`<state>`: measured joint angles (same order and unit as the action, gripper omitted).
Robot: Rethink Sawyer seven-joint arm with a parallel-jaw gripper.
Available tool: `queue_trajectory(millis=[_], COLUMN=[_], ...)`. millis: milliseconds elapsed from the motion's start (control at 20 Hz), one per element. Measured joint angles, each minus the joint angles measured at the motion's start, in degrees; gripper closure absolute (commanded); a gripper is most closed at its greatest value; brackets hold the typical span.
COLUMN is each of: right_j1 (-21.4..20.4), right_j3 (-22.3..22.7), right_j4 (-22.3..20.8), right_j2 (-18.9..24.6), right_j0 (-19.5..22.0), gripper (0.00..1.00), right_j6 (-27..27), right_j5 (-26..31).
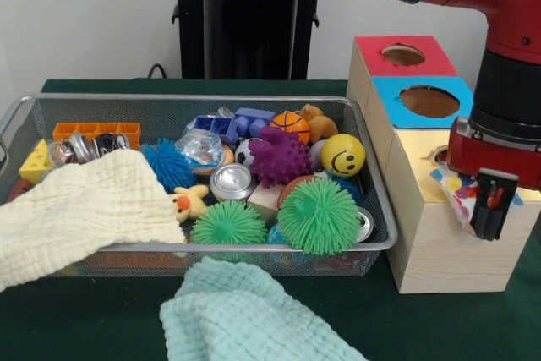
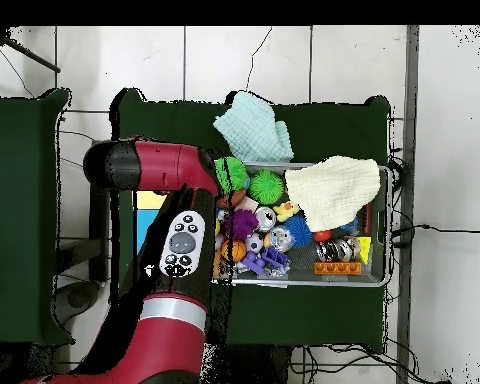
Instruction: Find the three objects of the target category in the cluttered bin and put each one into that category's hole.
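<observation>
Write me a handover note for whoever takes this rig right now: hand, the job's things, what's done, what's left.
Hand: low over the yellow section of the wooden box; shut on the colourful packet.
Colourful crinkled packet: in the hand, right by the yellow section's hole, not yet inside.
Wire bin: full of toys, its one end covered by a cream cloth.
Done: how many are already dropped does not show.
Left: get the packet into the hole, then probably search the bin, under the cloth too.
</observation>
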<state>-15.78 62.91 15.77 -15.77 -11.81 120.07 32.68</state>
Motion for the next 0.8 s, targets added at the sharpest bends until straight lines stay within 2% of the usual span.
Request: queue_trajectory(millis=[800], right_j1=[-4.5], right_j3=[3.2], right_j4=[-0.2], right_j2=[-0.9], right_j0=[-1.4], gripper=[1.0], right_j6=[0.0], right_j5=[1.3])
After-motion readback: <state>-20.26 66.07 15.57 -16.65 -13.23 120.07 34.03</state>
